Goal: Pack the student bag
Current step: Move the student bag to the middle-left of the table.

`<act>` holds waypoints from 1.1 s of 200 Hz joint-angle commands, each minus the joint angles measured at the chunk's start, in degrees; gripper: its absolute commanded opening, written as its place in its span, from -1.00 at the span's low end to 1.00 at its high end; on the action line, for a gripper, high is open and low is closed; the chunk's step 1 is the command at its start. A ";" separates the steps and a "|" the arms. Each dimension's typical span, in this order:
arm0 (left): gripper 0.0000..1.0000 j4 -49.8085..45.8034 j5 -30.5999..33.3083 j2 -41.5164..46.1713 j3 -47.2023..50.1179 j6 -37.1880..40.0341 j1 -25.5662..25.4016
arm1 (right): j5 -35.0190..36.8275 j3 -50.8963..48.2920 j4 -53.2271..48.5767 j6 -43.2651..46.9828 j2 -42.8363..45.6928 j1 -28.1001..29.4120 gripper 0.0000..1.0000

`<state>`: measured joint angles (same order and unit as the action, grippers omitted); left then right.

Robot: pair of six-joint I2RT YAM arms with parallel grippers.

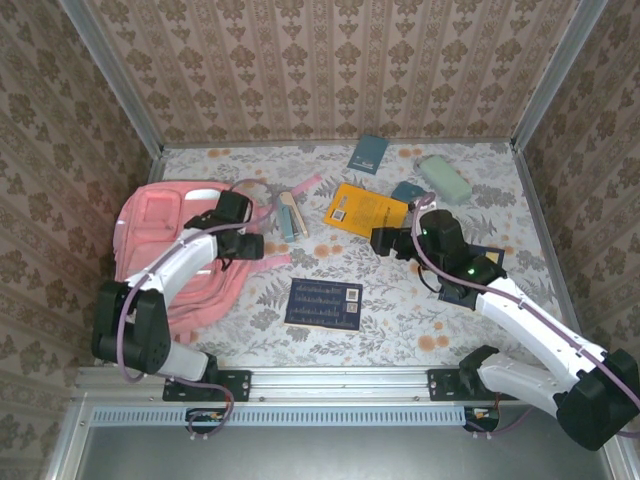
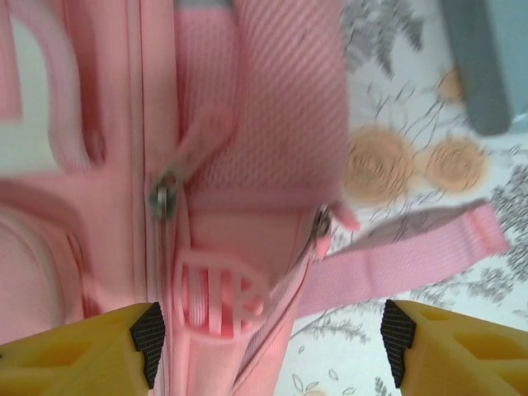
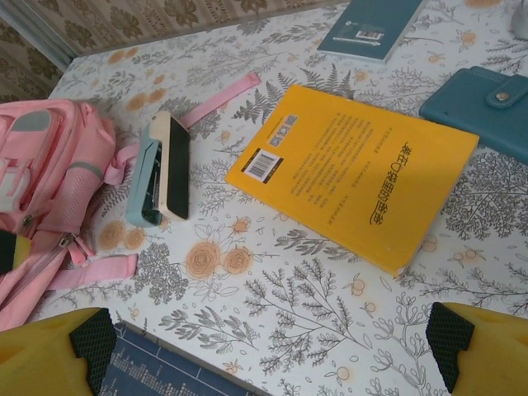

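though it is the largest thing on the floral counter [image 1: 400, 320], the soft pink fabric student bag [image 1: 160, 225] looks light and floppy. it lies slumped flat against the counter's left edge, one strap trailing toward the middle. it would likely sag and fold if lifted by loose cloth, so the firmer seams, a strap or the small metal zip pull [image 2: 163, 200] seem the better places to take hold.

the left fingers [image 2: 148, 342] are spread, pinching nothing, and hang over the bag's zip line on either side of a slotted pink plastic buckle [image 2: 223, 293]. the right fingers [image 3: 91, 338] are spread wide over bare counter, near a yellow paperback book [image 3: 355, 177] at the counter's middle.

the close view of the bag is blurred. whether any compartment is unzipped is hard to tell, and the left arm covers part of the bag from above.
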<state>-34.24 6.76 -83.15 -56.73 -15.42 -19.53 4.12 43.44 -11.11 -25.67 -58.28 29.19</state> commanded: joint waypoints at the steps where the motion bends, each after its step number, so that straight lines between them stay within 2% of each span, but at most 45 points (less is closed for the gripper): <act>1: 0.46 -1.37 3.06 -3.67 -4.78 3.88 -0.36 | 1.42 0.49 -2.06 -1.41 -0.48 2.50 0.99; 21: 0.46 -2.88 5.10 -8.40 -8.98 4.97 0.01 | 2.31 0.89 -2.29 -1.90 -1.73 5.13 0.99; 73: 0.45 -2.62 2.98 -20.61 -20.12 6.45 0.41 | 3.61 0.63 -1.42 -3.28 -3.57 8.54 0.99; 104: 0.18 -4.11 4.25 -28.63 -24.80 8.06 0.37 | 4.39 1.20 -2.72 -3.52 -3.28 9.57 0.99; 120: -0.30 -4.73 3.95 -30.45 -25.75 8.14 0.13 | 4.95 0.94 -3.33 -3.51 -2.27 9.74 0.99; 152: -1.00 -2.38 1.60 -29.70 -25.81 8.01 -1.66 | 5.97 -0.10 -3.83 -3.51 -0.48 9.74 1.00; 184: -1.00 -1.36 0.28 -30.55 -28.54 8.30 -6.23 | 6.61 -0.38 -3.78 -3.68 -0.78 9.74 0.99; 190: -1.00 -1.43 0.62 -30.79 -29.34 8.30 -9.04 | 6.62 -0.41 -3.70 -3.60 -0.91 9.70 0.99; 220: -1.00 -2.77 -0.01 -32.43 -33.79 7.86 -14.47 | 6.88 -0.68 -3.23 -3.60 -1.22 9.74 0.99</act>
<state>-37.54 11.14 -114.30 -85.65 -7.70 -28.42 9.08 43.44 -13.56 -28.75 -59.64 38.52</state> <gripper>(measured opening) 0.047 0.996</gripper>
